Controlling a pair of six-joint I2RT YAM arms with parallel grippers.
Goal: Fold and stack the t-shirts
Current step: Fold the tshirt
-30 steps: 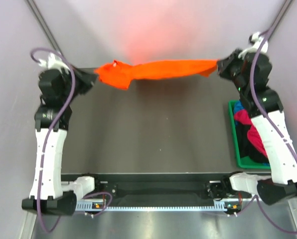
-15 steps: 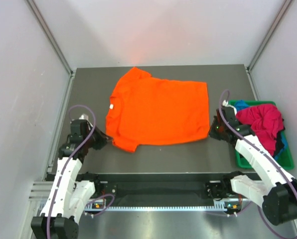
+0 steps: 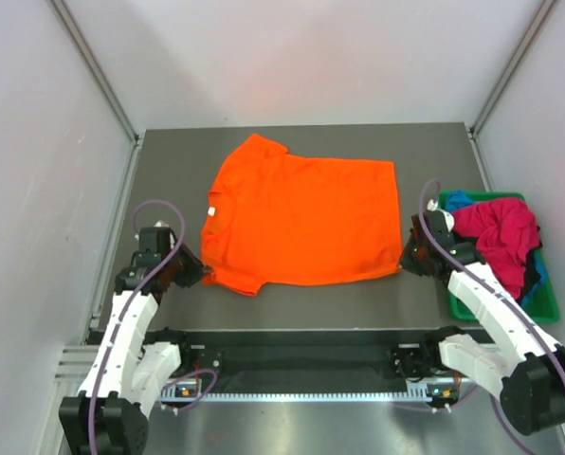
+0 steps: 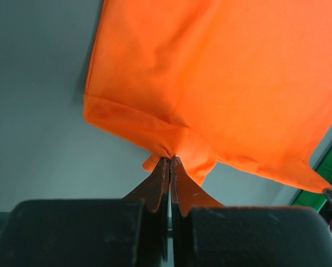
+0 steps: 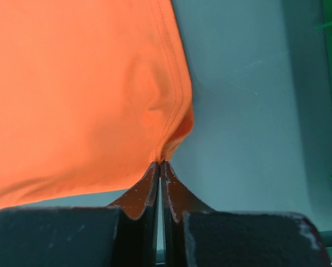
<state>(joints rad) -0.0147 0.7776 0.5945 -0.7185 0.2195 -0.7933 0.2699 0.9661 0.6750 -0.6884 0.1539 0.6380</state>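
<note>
Cloth lies flat, long axis left-right: the orange t-shirt (image 3: 301, 223) spreads farward, with left gripper (image 4: 170, 161) and right gripper (image 5: 159, 163) each clamped on, seemingly, a near corner.

A: What colour are the arms?
B: The left arm (image 3: 121, 327) and right arm (image 3: 499, 305) match: white shells on the long links, black joints and bases.
A: Any cables?
B: A purple cable (image 3: 154, 202) loops along each.
A: And the pincers?
B: The left pincer (image 4: 170, 159) and right pincer (image 5: 159, 164) have thin dark fingers (image 4: 155, 188), tapered, scuffed brownish, on blocky black mounts.
</note>
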